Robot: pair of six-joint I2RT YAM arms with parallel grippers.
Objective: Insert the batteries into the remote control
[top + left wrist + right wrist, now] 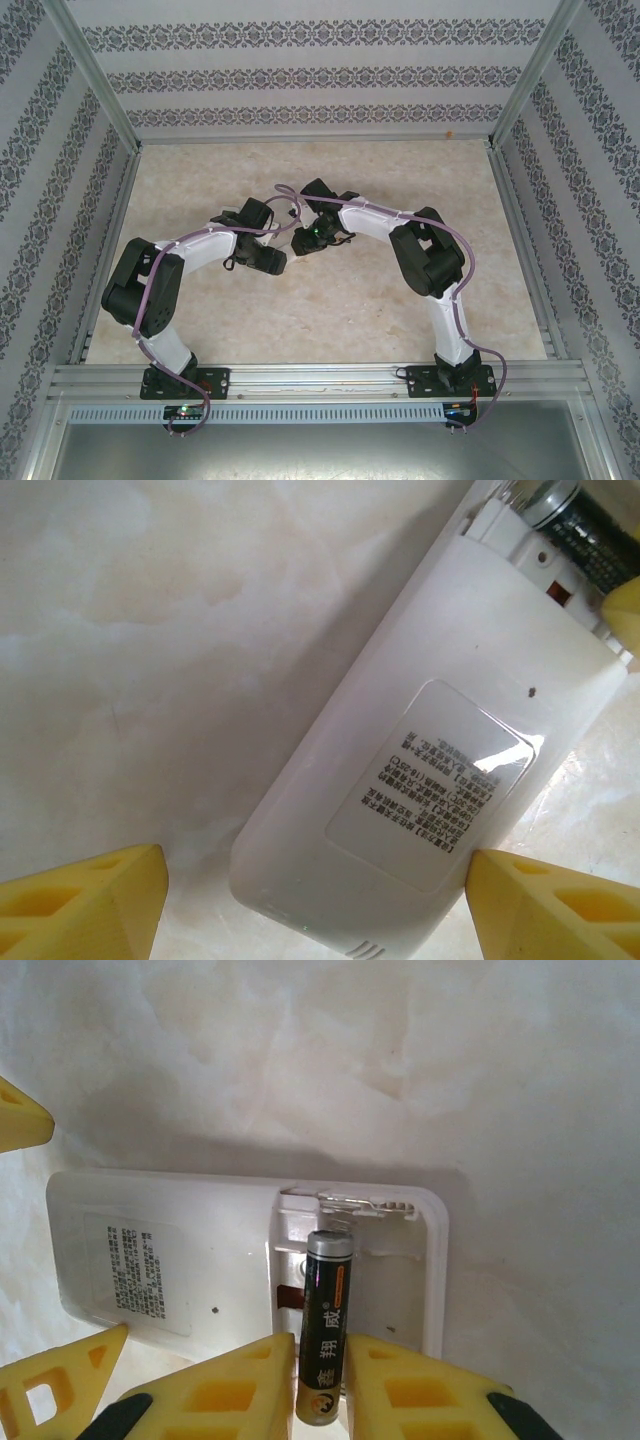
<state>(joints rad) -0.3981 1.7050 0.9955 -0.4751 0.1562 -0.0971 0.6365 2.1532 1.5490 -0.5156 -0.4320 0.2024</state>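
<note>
The white remote control lies back side up on the table, its printed label showing. Its battery compartment stands uncovered at one end. My right gripper is shut on a dark battery with gold print. The battery's silver end points into the compartment, close to the metal contact. The same battery appears at the top right of the left wrist view. My left gripper is open around the remote's other end. Its right finger touches the edge; its left finger stands apart.
The two arms meet over the middle of the marble-patterned tabletop, left gripper beside right gripper. Patterned walls and aluminium rails enclose the table on all sides.
</note>
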